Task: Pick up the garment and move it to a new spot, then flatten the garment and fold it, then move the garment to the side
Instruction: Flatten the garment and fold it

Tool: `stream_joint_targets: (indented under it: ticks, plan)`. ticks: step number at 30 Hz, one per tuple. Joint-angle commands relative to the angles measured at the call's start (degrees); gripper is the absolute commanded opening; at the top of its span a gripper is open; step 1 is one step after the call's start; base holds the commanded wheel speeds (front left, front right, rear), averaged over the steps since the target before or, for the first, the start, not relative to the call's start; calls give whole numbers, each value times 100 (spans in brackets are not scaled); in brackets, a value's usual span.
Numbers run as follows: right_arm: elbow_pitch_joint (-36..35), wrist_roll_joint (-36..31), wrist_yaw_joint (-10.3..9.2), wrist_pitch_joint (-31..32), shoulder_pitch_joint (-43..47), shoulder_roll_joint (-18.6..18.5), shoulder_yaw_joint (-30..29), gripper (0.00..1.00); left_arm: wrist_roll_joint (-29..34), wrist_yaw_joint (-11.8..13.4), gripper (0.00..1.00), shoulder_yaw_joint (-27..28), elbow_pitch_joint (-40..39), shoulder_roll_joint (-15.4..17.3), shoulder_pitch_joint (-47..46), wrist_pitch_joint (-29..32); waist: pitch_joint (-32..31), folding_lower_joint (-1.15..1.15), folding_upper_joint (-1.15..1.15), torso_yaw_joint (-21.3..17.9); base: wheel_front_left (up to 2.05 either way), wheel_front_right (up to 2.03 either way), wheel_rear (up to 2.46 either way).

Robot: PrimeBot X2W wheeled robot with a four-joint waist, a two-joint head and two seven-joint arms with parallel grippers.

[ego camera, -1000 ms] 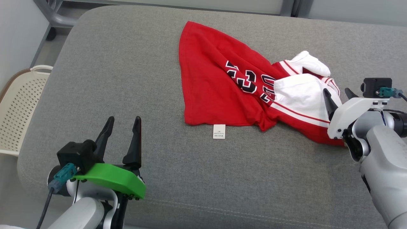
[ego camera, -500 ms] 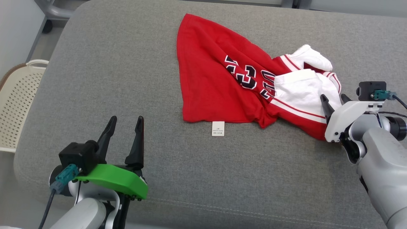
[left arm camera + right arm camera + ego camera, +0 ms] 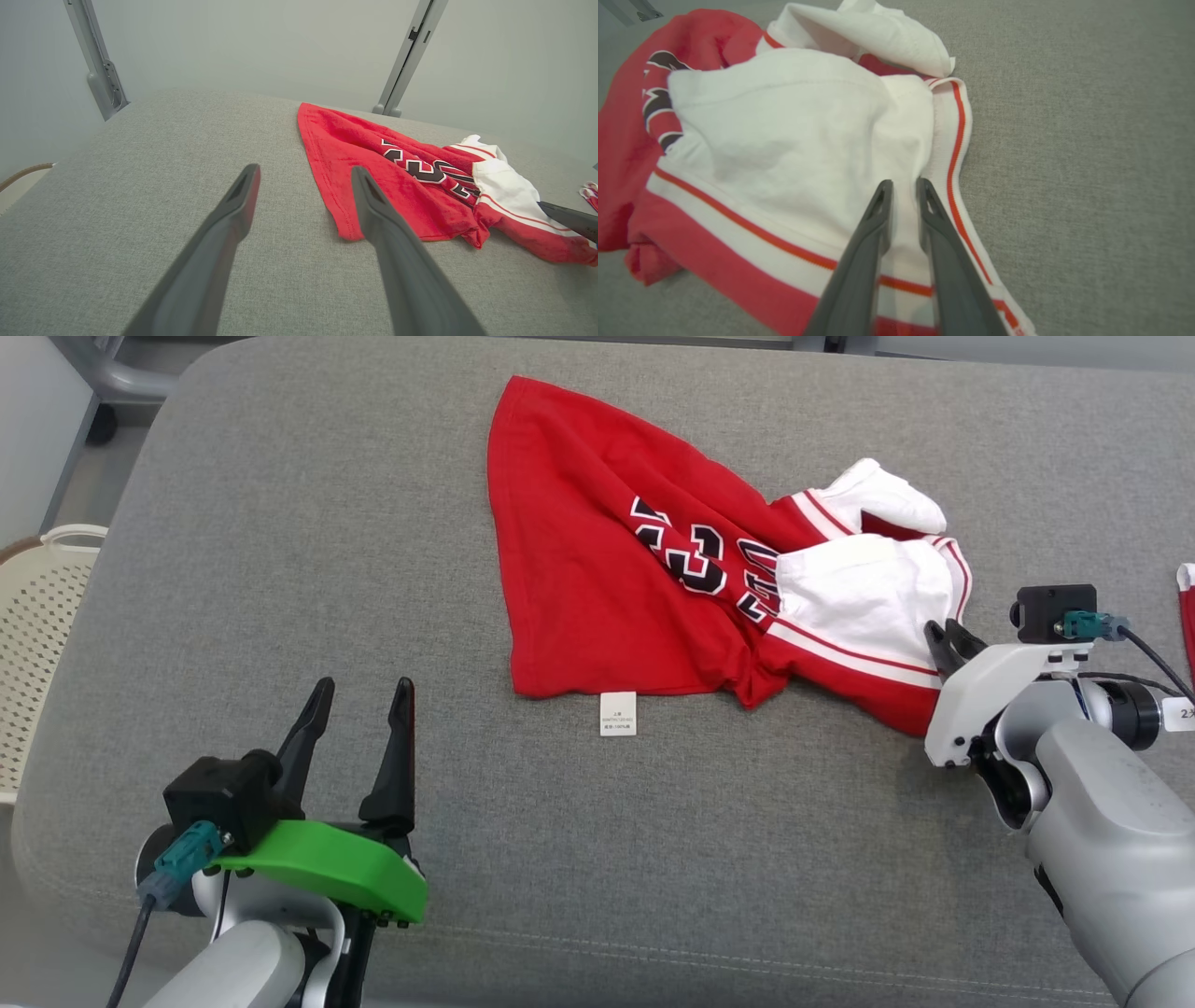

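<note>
Fingers on the right end effector [image 3: 903, 183] have come almost together; a moment ago they stood wide apart. From left to right: the left end effector [image 3: 364, 686] hangs low over the grey bench [image 3: 280, 569], fingers wide apart, holding nothing. The red shirt [image 3: 597, 579] lies crumpled in the middle of the bench, with its small white tag [image 3: 618, 713] just below the hem. At the shirt's right end, the right fingers sit on the white part with a thin gap between them. I cannot tell if they pinch the cloth yet. If they do, lifting the shirt comes next.
</note>
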Motion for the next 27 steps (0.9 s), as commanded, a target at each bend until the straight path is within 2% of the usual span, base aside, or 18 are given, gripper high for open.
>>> stream_joint_targets:
  ticks: [1,16,27]
  plan:
    - [2,44,-5,-59,-26,-25,67,2,26,32,100,7,-2,39,41,15,-7,0,0,-6,0,0,0]
    - [-257,-26,-5,-671,34,-187,206,0,6,86,100,-40,-40,59,202,-2,-245,0,0,-318,0,0,0]
    - [-1160,-18,-5,-1105,1170,-275,-100,0,-52,128,100,-54,-72,107,353,-3,-349,0,0,-683,0,0,0]
